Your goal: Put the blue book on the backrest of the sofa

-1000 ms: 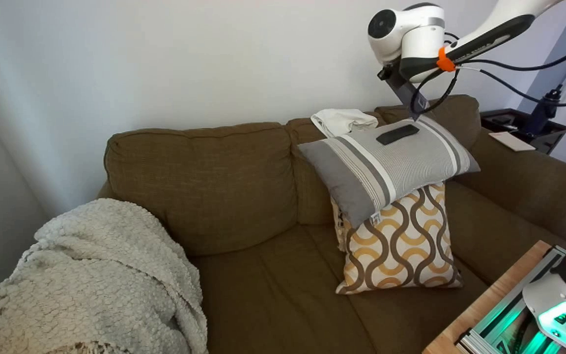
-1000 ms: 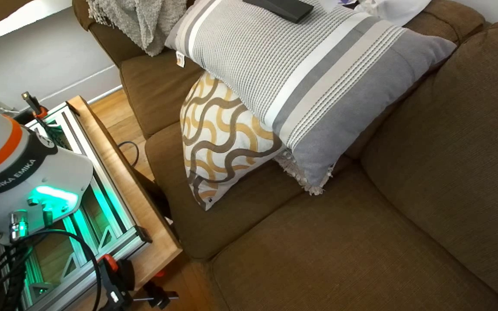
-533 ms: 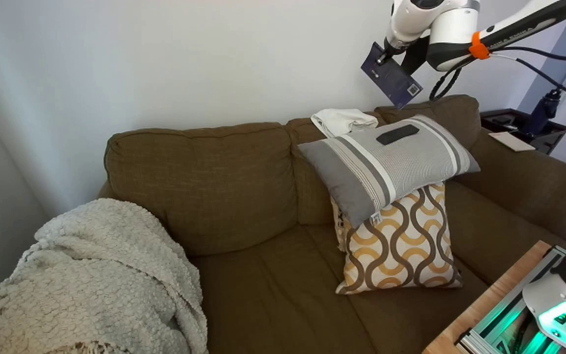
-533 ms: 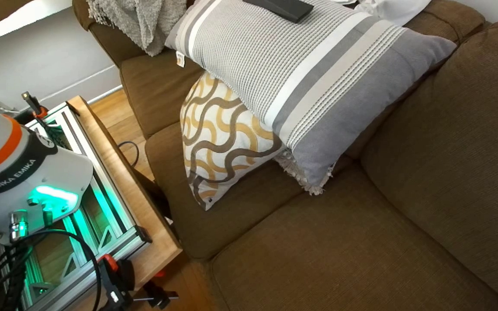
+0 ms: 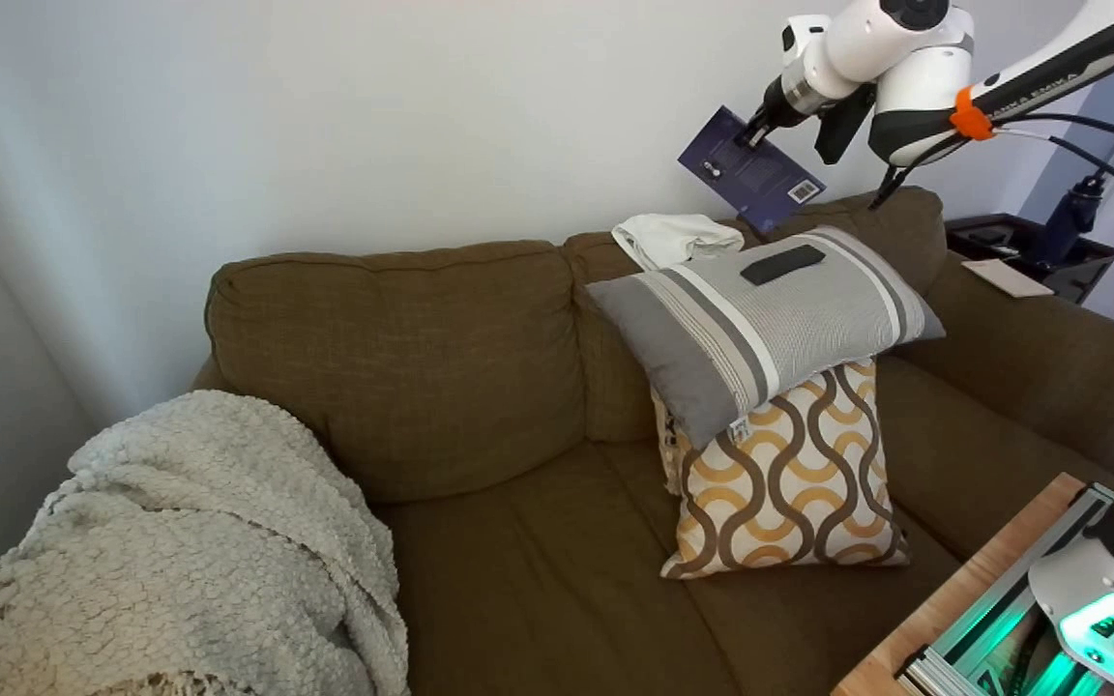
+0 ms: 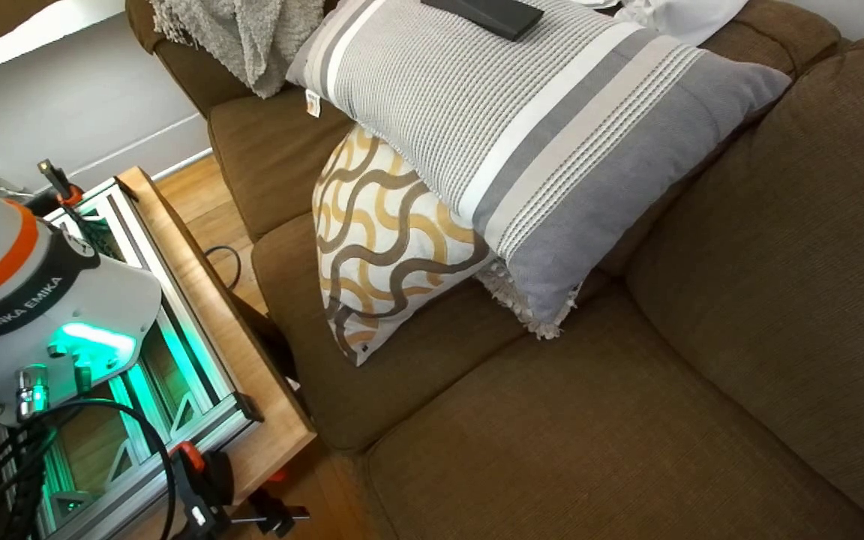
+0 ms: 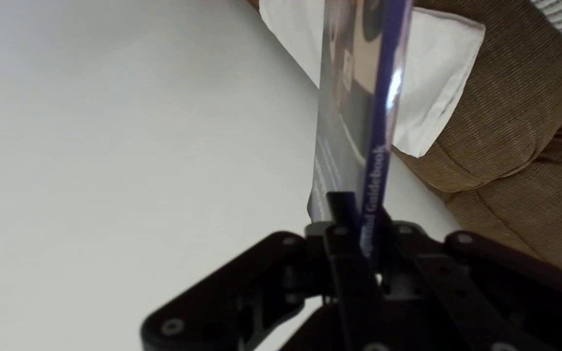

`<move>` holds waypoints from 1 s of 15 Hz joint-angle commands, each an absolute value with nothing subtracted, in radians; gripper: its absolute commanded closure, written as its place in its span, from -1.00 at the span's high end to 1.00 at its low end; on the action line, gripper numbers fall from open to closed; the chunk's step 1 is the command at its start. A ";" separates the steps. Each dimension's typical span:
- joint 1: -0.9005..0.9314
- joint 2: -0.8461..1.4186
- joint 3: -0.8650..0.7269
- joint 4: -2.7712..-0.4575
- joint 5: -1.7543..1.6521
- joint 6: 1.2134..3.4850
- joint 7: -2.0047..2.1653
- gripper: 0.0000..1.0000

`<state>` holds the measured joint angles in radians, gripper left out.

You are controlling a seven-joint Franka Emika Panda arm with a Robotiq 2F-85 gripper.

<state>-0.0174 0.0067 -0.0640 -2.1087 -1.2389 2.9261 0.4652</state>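
At two o'clock in an exterior view: thin rectangular dark-blue book (image 5: 760, 179), tilted, pinched in jaws, near olive-brown padded fabric backrest (image 5: 480, 338), contact unclear. Advised: lay flat on top; release once steady.

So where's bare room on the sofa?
The brown padded backrest between the fluffy pale blanket and folded white cloth, and the seat below it. It's crowded around the grey striped cushion, with a thin blue book held above.

The blue book (image 7: 354, 112) partly beyond the wrist view's top edge, white cloth (image 7: 437, 73) part-hidden behind it.
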 commanded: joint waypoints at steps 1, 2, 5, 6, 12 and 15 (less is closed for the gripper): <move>-0.017 0.007 -0.064 -2.109 -1.238 2.926 0.463 -0.79; -0.017 0.007 -0.064 -2.109 -1.238 2.926 0.462 -0.95; -0.012 0.069 -0.058 -2.028 -1.331 2.949 0.359 -0.95; -0.009 0.099 -0.054 -2.000 -1.328 2.933 0.308 -0.95; -0.024 0.314 -0.063 -1.798 -1.342 2.961 0.014 -0.95; -0.027 0.418 -0.062 -1.672 -1.345 2.963 -0.122 -0.95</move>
<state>-0.0159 0.3094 -0.0583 -1.8125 -1.3094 2.9286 -0.0103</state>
